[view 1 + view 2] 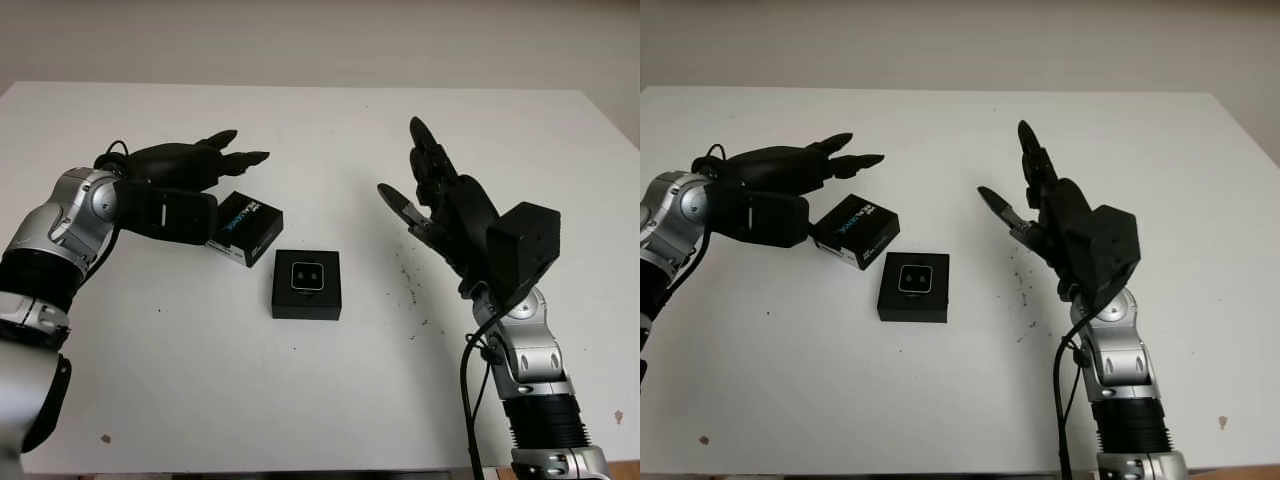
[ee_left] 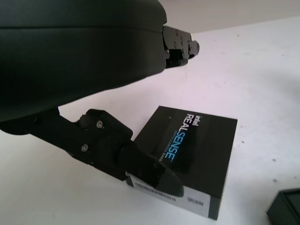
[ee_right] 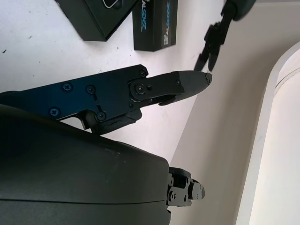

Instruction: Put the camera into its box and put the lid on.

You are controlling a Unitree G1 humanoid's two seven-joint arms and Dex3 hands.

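We found the camera (image 1: 306,274) seated in its open box (image 1: 306,285) at frame centre on the white worktop (image 1: 320,130). The lid (image 1: 250,228), printed side up, lay just beside the box toward the upper left, its long axis running diagonally. The left hand (image 1: 205,160) hovered open directly above the lid's far end, the nearer hand by a clear margin. The right hand (image 1: 430,190) stood open, raised, right of centre, well apart. We judged surrounding worktop ample for manoeuvre.
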